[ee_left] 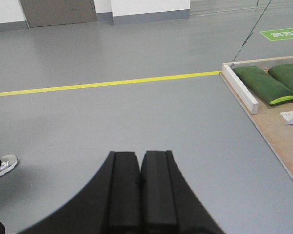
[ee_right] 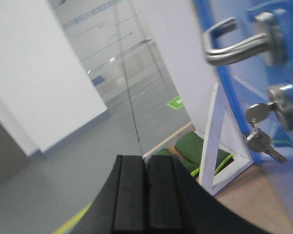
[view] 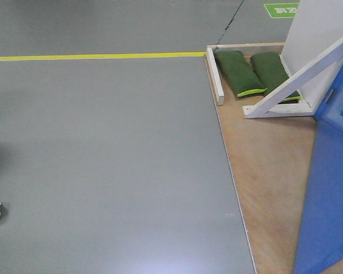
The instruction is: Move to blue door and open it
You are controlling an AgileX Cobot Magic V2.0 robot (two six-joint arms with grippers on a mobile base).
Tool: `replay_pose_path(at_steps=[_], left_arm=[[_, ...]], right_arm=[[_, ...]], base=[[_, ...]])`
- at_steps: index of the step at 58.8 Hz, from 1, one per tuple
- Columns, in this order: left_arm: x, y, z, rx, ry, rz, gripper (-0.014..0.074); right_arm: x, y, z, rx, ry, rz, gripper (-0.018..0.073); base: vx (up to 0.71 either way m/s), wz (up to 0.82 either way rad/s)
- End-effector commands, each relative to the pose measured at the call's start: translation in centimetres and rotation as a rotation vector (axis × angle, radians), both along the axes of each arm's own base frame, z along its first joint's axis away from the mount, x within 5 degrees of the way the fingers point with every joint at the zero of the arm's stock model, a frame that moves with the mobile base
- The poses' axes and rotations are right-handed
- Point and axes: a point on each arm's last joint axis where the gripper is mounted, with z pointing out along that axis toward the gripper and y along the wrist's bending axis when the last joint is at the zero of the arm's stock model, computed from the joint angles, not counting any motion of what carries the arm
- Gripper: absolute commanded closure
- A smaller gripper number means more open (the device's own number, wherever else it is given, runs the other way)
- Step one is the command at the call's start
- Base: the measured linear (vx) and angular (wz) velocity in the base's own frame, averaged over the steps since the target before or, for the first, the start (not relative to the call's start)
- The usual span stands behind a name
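Note:
The blue door (view: 328, 188) stands at the right edge of the front view, on a wooden platform (view: 268, 165). In the right wrist view the blue door (ee_right: 244, 34) fills the upper right, with its silver lever handle (ee_right: 234, 46) and a lock with keys (ee_right: 263, 131) hanging below. My right gripper (ee_right: 146, 161) is shut and empty, low and to the left of the handle, apart from it. My left gripper (ee_left: 140, 158) is shut and empty, hanging over the grey floor, far from the door.
White brace beams (view: 297, 74) prop the frame on the platform. Two green sandbags (view: 254, 71) lie behind them. A yellow line (view: 97, 56) crosses the grey floor (view: 103, 160). A person's shoe (ee_left: 4, 165) shows at the left. A white wall (ee_right: 44, 73) stands at left.

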Motion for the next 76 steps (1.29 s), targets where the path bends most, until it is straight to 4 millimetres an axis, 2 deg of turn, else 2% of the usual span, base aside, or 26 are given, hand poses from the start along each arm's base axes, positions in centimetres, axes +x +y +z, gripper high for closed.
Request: replay_pose_path(at_steps=[1, 10, 26, 36, 44, 54, 62, 68, 76], left_arm=[[0.1, 0.0, 0.6, -0.003, -0.090, 0.003, 0.0526], [0.1, 0.0, 0.6, -0.003, -0.090, 0.003, 0.0526], [0.1, 0.0, 0.6, -0.003, -0.090, 0.003, 0.0526], [0.1, 0.0, 0.6, -0.003, -0.090, 0.003, 0.0526], [0.1, 0.0, 0.6, -0.003, -0.090, 0.003, 0.0526], [0.1, 0.0, 0.6, -0.003, -0.090, 0.003, 0.0526], [0.1, 0.0, 0.6, -0.003, -0.090, 0.003, 0.0526], [0.1, 0.0, 0.6, -0.003, -0.090, 0.003, 0.0526], [0.1, 0.0, 0.6, -0.003, -0.090, 0.003, 0.0526]], right_arm=[[0.3, -2.0, 2.1, 0.179, -0.159, -0.172, 0.0557], [0.6, -5.0, 3.8, 0.382, -0.286, -0.366, 0.0557], [1.8, -10.8, 8.2, 0.547, -0.466, -0.545, 0.0557], [3.9, -14.8, 10.8, 0.593, -0.518, -0.564, 0.0557], [6.8, -17.1, 12.0, 0.646, -0.494, -0.469, 0.0557], [8.7, -18.2, 13.7, 0.752, -0.548, -0.334, 0.0557], [9.4, -17.9, 14.1, 0.810, -0.561, -0.239, 0.0557], [10.0, -16.7, 14.2, 0.834, -0.506, -0.103, 0.0557], [10.7, -14.3, 14.5, 0.868, -0.397, 0.158, 0.0557]], base=[[0.00, 0.00], [0.00, 0.00], [0.00, 0.00], [0.00, 0.00], [0.00, 0.00], [0.00, 0.00], [0.00, 0.00], [0.00, 0.00], [0.00, 0.00]])
